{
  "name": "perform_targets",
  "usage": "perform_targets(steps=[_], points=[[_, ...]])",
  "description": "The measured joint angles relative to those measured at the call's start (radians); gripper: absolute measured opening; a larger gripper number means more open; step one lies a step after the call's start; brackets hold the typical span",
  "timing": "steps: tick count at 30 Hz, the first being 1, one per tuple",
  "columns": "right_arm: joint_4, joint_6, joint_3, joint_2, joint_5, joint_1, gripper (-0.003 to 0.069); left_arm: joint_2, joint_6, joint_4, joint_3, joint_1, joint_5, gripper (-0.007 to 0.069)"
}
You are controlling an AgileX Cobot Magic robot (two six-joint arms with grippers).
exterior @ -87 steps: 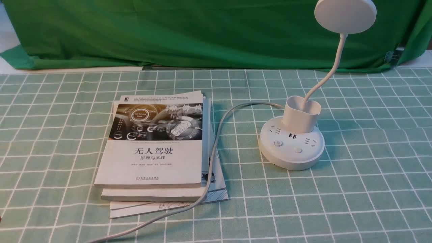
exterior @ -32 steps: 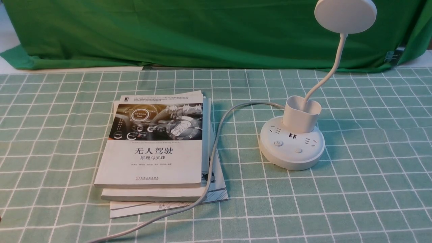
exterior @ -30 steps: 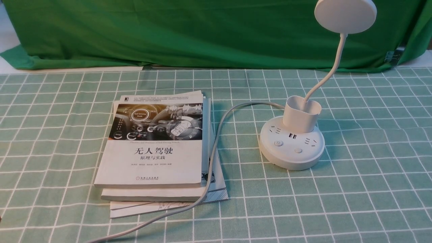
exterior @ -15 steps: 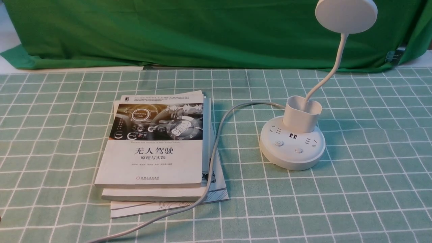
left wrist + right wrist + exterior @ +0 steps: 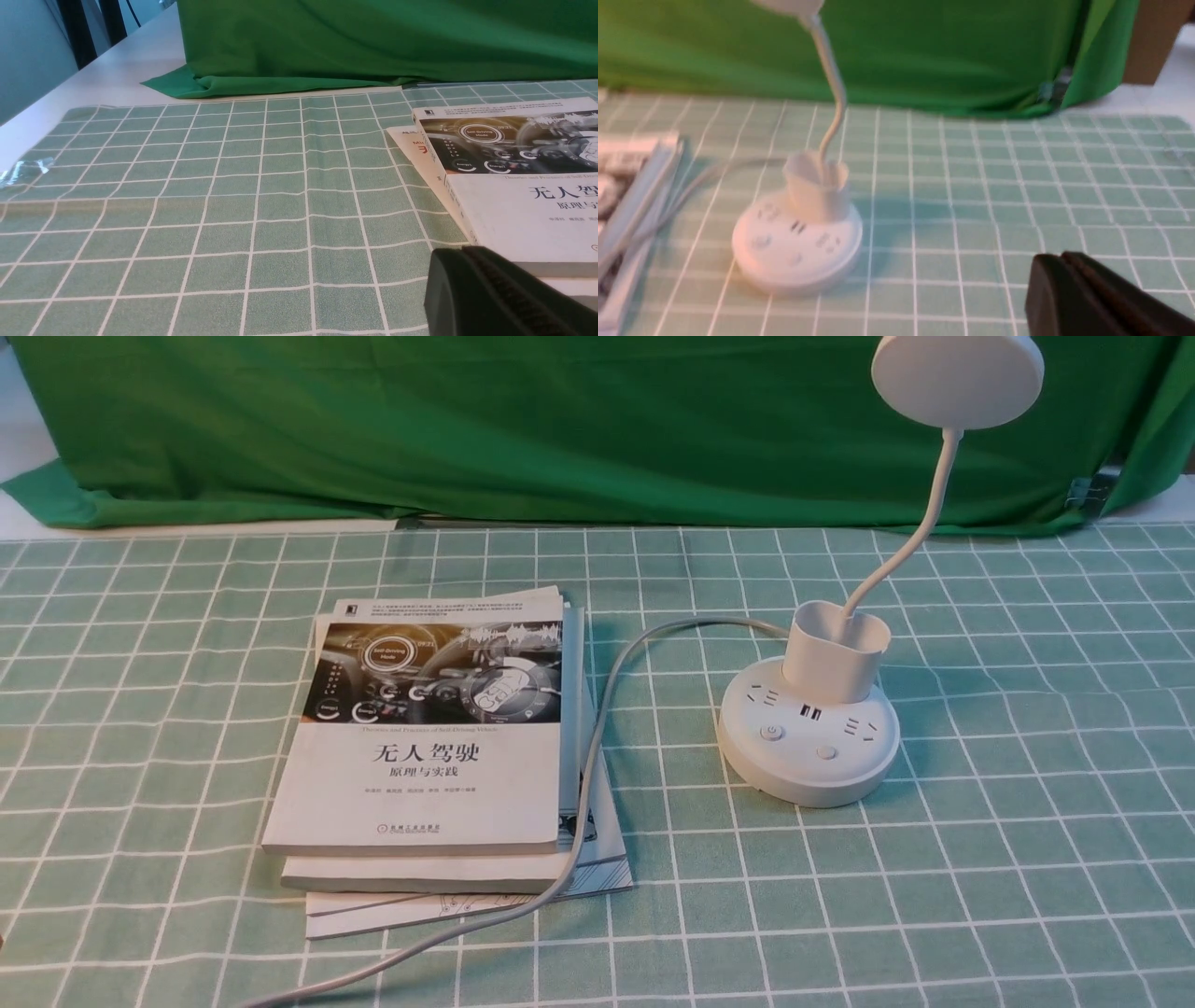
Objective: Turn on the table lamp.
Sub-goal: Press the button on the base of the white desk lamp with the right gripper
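- The right jaws are pressed together and hold nothing. They are high over the checked tablecloth.
- The left jaws look closed and empty too, just beside the near edge of a stack of books.
- In the blurred right wrist view, the table lamp sits ahead of the right jaws, well apart from them, with bare cloth between.
- The lamp's grey cord runs from the near edge of the bench over the lower right corner of the books, then curves round behind the lamp's base.
- The lamp's round base stands on the right half of the bench, to the right of the books. Its two buttons face the robot.
- A cup rises from the base, a thin neck bends up out of it, and the disc head is unlit.
- Green cloth hangs across the back.
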Motion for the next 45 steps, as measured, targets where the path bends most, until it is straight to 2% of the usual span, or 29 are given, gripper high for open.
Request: perform_targets(steps=[5, 11, 25, 45], points=[[0.021, -0.094, -0.115, 0.242, 0.104, 0.143, 0.0027, 0.000, 0.000, 0.000, 0.000, 0.000, 0.000, 0.0021], [0.026, -0.109, -0.143, 0.502, 0.087, 0.261, 0.0027, 0.000, 0.000, 0.000, 0.000, 0.000, 0.000, 0.0021], [0.049, -0.112, -0.279, 0.976, -0.091, 0.304, 0.0027, 0.000, 0.000, 0.000, 0.000, 0.000, 0.000, 0.0021], [0.057, -0.112, -0.317, 1.146, -0.266, 0.307, 0.0029, 0.000, 0.000, 0.000, 0.000, 0.000, 0.000, 0.0021]])
